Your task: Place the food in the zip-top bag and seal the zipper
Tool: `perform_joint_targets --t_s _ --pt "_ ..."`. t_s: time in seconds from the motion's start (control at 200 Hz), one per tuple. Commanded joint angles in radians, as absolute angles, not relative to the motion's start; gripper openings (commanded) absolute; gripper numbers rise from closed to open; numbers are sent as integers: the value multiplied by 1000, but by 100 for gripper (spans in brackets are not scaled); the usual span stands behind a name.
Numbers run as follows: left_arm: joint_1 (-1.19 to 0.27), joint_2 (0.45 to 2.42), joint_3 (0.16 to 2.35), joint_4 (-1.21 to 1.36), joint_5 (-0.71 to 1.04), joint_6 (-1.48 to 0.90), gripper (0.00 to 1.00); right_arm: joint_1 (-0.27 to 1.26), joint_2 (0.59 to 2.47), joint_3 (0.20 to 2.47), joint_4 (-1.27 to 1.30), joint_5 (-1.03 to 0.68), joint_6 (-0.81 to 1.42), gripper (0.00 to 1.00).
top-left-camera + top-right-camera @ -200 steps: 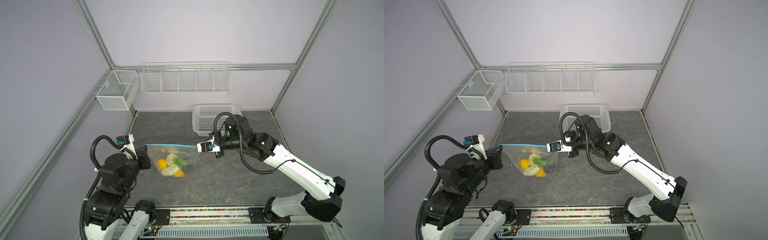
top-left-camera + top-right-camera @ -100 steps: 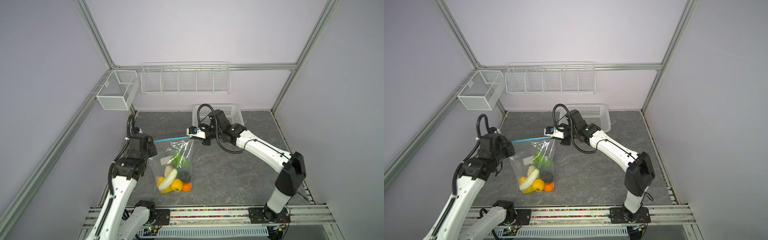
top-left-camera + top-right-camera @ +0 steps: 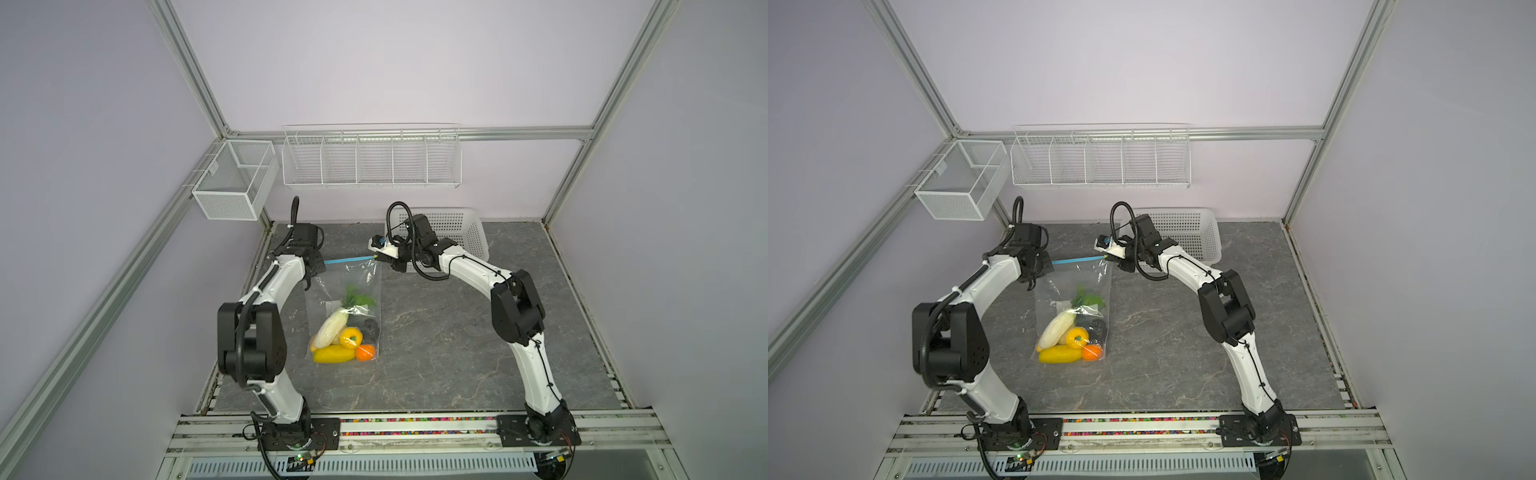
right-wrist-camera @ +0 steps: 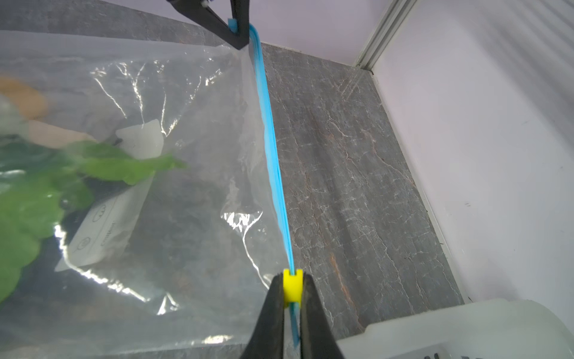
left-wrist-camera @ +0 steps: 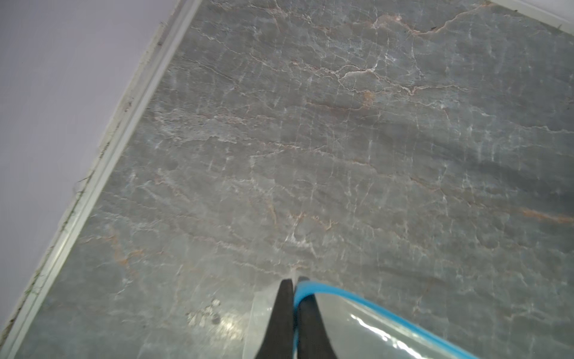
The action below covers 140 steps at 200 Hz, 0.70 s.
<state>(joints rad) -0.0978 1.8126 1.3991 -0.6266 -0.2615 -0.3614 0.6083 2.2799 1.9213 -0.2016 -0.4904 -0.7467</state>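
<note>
The clear zip-top bag (image 3: pixel 345 286) (image 3: pixel 1073 286) is stretched between both grippers at the back of the table. Its blue zipper (image 3: pixel 348 260) (image 3: pixel 1077 260) (image 4: pixel 269 140) runs taut from one to the other. My left gripper (image 3: pixel 319 263) (image 3: pixel 1050 263) (image 5: pixel 293 281) is shut on the zipper's end at the bag's corner. My right gripper (image 3: pixel 377 257) (image 3: pixel 1108 257) (image 4: pixel 292 276) is shut on the yellow slider (image 4: pixel 292 286). The food (image 3: pixel 343 338) (image 3: pixel 1068 338) lies heaped at the bag's closed end: white cabbage, yellow pepper, orange, dark avocado and greens (image 4: pixel 46 186).
A white perforated basket (image 3: pixel 455 232) (image 3: pixel 1187 232) stands just behind my right arm, and its rim (image 4: pixel 450 326) shows in the right wrist view. A wire rack (image 3: pixel 370 160) hangs on the back wall and a mesh box (image 3: pixel 235 178) on the left wall. The left wall edge (image 5: pixel 93 186) is close.
Both arms have carried the bag from the front of the table to the back. The food has slid down to the bag's closed end, and the zipper is pulled straight.
</note>
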Motion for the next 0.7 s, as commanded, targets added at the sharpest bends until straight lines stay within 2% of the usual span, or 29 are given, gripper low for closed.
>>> perform_joint_targets --t_s 0.0,0.075,0.17,0.2,0.5,0.64,0.695 --pt "-69 1929 1482 -681 -348 -363 3 564 2310 1950 -167 -452 -740 15" --pt "-68 1973 1510 -680 -345 -360 13 556 2326 1953 -160 -451 -746 23" --pt "-63 1995 1523 -675 -344 -356 27 547 2346 1959 -143 -463 -741 44" --pt "-60 1997 1525 -671 -343 -352 32 545 2352 1967 -141 -467 -738 47" --pt "-49 1975 1610 -674 -287 -286 80 544 2337 2031 -143 -555 -692 50" --pt "-49 1869 1564 -653 -262 -263 89 543 2269 2013 -156 -609 -671 52" --pt "-49 1808 1525 -637 -239 -259 90 543 2237 1993 -149 -625 -658 52"
